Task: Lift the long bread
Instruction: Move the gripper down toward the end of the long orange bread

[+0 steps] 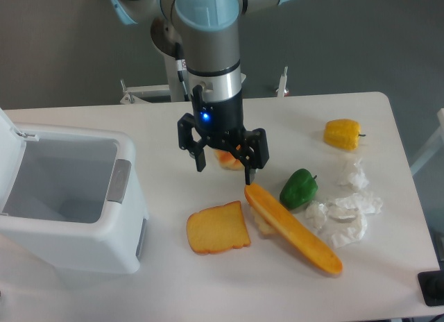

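The long bread [295, 230] is a long narrow orange-yellow toy baguette. It lies flat on the white table, running diagonally from the middle toward the front right. My gripper [225, 164] hangs high above and behind the bread's upper left end. Its two black fingers are spread apart and nothing is held between them. The right fingertip [250, 175] looks close to the bread's near end, but is high above it. An orange object [232, 159] on the table shows partly behind the fingers.
A square orange toast slice [218, 228] lies left of the bread. A green pepper [299, 187] and crumpled white paper [343, 214] lie to its right, a yellow pepper [343, 134] at the back right. A white open bin [66, 197] stands at the left.
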`<control>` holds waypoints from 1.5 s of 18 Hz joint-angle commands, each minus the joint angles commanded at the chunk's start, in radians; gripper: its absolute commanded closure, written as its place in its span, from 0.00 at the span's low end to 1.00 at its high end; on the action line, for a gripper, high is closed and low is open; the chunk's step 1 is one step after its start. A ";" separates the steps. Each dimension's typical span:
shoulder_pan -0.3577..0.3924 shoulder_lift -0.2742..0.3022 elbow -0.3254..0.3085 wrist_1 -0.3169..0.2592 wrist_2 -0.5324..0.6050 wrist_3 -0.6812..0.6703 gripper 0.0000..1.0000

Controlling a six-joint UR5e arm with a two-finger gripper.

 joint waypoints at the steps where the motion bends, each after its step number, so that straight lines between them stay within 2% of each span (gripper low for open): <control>1: 0.000 0.003 -0.011 -0.002 0.026 -0.002 0.00; 4: -0.002 0.002 -0.048 -0.006 0.095 -0.029 0.00; 10: -0.009 -0.043 -0.061 -0.011 0.104 -0.182 0.00; 14: -0.011 -0.061 -0.069 -0.014 0.155 -0.187 0.00; 19: -0.011 -0.118 -0.068 -0.018 0.204 -0.190 0.00; 22: -0.011 -0.126 -0.069 -0.046 0.196 -0.192 0.00; 27: -0.012 -0.156 -0.060 -0.046 0.209 -0.234 0.00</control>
